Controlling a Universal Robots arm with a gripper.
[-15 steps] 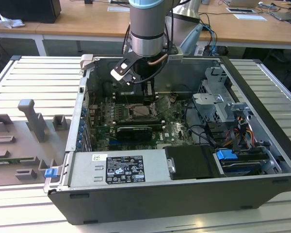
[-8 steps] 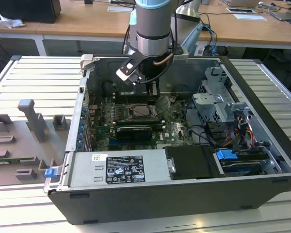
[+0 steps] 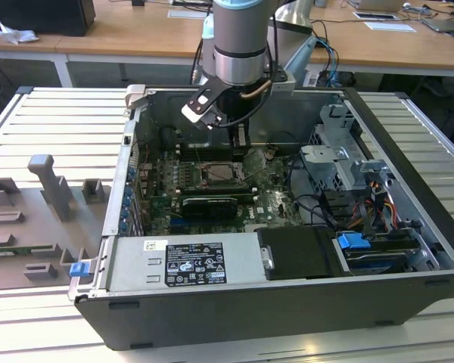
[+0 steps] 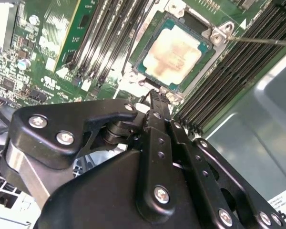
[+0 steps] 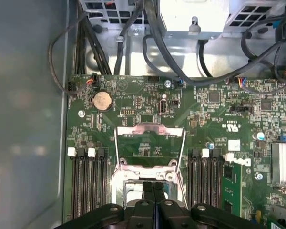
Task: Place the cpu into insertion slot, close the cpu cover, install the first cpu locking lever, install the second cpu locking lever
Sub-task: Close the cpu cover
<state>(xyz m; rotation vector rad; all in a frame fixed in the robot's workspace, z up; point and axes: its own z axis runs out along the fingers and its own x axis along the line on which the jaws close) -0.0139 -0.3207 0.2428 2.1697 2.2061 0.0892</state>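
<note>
1. So, the cpu (image 4: 178,55) is sitting flat in the insertion slot (image 4: 217,36) on the green motherboard (image 5: 200,102).
2. The cpu cover (image 5: 150,129) is flipped up on its hinge, not down over the chip.
3. The hand (image 5: 154,188) is narrow, with its fingers pinched together and nothing between them. Its tip is right by the slot's edge, inside the open PC case (image 3: 212,314).

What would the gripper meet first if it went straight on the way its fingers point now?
Most likely the rim of the insertion slot, beside the cpu seated in it. The gripper, fingers shut, points at that edge with nothing between; depth is unclear, so it could be the cpu's edge.
</note>
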